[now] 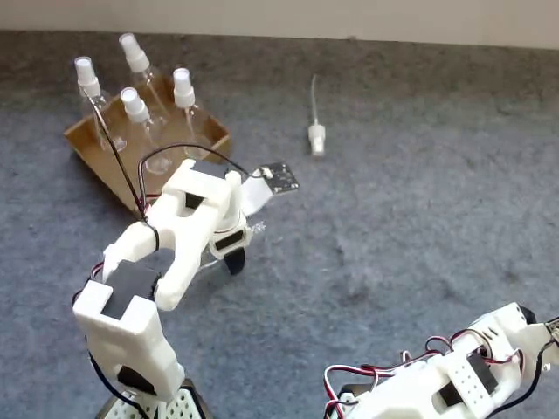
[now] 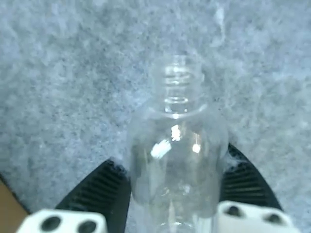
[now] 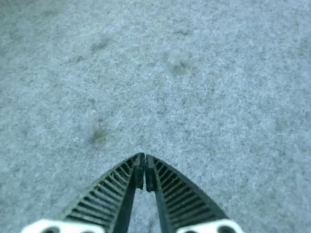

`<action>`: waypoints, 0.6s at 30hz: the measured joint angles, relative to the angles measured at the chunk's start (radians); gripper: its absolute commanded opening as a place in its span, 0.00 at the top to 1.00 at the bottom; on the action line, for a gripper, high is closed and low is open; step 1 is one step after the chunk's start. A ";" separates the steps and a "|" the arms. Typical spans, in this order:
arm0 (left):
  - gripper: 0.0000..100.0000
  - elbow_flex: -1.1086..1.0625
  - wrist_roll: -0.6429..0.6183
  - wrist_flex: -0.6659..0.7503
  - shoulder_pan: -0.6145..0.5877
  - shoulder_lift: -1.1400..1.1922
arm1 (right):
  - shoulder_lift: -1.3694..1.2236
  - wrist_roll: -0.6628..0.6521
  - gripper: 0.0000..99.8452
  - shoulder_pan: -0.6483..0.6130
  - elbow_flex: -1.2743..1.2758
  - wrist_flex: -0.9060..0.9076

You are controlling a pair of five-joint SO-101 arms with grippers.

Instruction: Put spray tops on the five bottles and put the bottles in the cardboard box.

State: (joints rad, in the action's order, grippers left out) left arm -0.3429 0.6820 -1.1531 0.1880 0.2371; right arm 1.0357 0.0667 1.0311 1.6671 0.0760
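The fifth bottle (image 2: 177,165) is clear, its threaded neck open with no spray top on it. It sits between the ribbed black fingers (image 2: 104,187) of the left gripper (image 2: 175,160), whose jaws are spread around the bottle's body but not yet closed on it. In the high view this gripper lies left of centre, just below and right of the cardboard box (image 1: 105,170), though the clear plastic is hard to make out there and I cannot tell whether the bottle rests on the carpet (image 1: 419,218). The last spray top (image 1: 316,135) lies loose on the carpet in the upper middle, well apart from the fifth bottle, its thin tube pointing toward the top edge. In the box, at the upper left, 4 bottles (image 1: 140,109) stand upright with white spray tops on, so I judge 4 of 5 finished; capping the fifth and boxing it remain. The right gripper (image 3: 145,165) hangs over bare carpet with its jaws closed tip to tip on nothing, its arm (image 1: 454,375) low in the lower right corner. Nothing lies between that arm and the loose top.
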 measured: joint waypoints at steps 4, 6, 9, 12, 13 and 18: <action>0.83 0.000 0.000 0.000 0.000 0.000 | 0.000 0.000 0.99 0.000 0.000 0.000; 0.82 0.000 0.000 0.000 0.000 0.000 | 0.000 0.000 0.99 0.000 0.000 0.000; 0.75 0.000 0.000 0.002 -0.002 0.000 | 0.000 0.000 0.99 0.000 0.000 0.000; 0.68 0.000 0.000 0.003 -0.003 0.000 | 0.000 0.000 0.99 0.000 0.000 0.000; 0.66 0.000 0.000 0.003 -0.003 0.000 | 0.000 0.000 0.99 0.000 0.000 0.000; 0.66 0.000 0.000 0.005 -0.003 0.000 | 0.000 0.000 0.99 0.000 0.000 0.000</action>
State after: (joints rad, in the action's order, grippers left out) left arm -0.3429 0.6820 -1.1485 0.1849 0.2371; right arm 1.0357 0.0667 1.0311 1.6671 0.0760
